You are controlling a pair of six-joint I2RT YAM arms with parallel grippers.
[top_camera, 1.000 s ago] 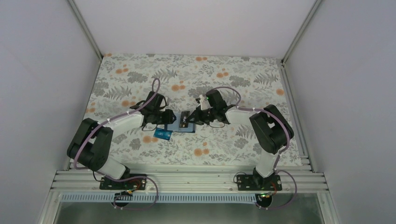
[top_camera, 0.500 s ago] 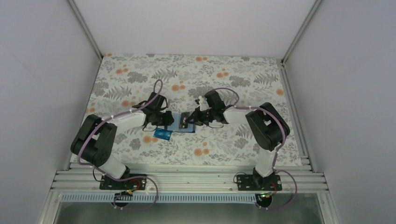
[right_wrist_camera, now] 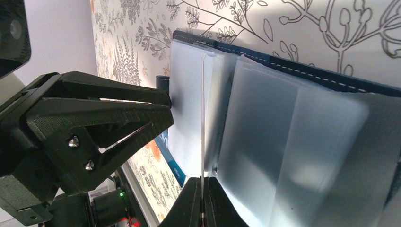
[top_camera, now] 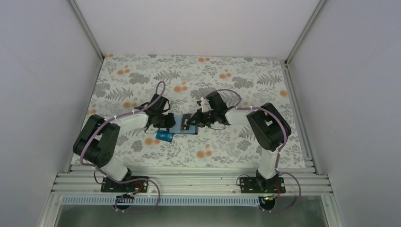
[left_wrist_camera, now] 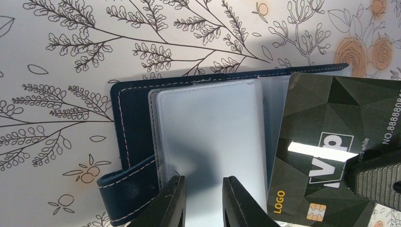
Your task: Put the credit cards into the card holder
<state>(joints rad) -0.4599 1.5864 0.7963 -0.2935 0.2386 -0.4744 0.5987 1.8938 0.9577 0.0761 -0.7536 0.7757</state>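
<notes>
The card holder (top_camera: 179, 126) lies open on the flowered cloth, navy cover (left_wrist_camera: 130, 113) down and frosted sleeves up. My left gripper (left_wrist_camera: 203, 196) hovers low over the left sleeve, jaws a narrow gap apart with nothing between them. In the right wrist view its fingertips (right_wrist_camera: 163, 101) touch that sleeve's edge. My right gripper (right_wrist_camera: 203, 182) is shut on a black credit card (left_wrist_camera: 326, 151) marked VIP and LOGO, held tilted over the holder's right half (right_wrist_camera: 302, 78) and seen edge-on (right_wrist_camera: 203, 118). A teal-blue credit card (top_camera: 164, 137) lies flat just in front of the holder.
The holder's strap tab (left_wrist_camera: 125, 182) curls up at its left edge. White walls and metal rails (top_camera: 189, 182) enclose the cloth. Both arms meet over the middle of the table (top_camera: 142, 80).
My left gripper's jaws have narrowed over the sleeve. The right arm's elbow has drawn slightly left, still holding the black card at the holder.
</notes>
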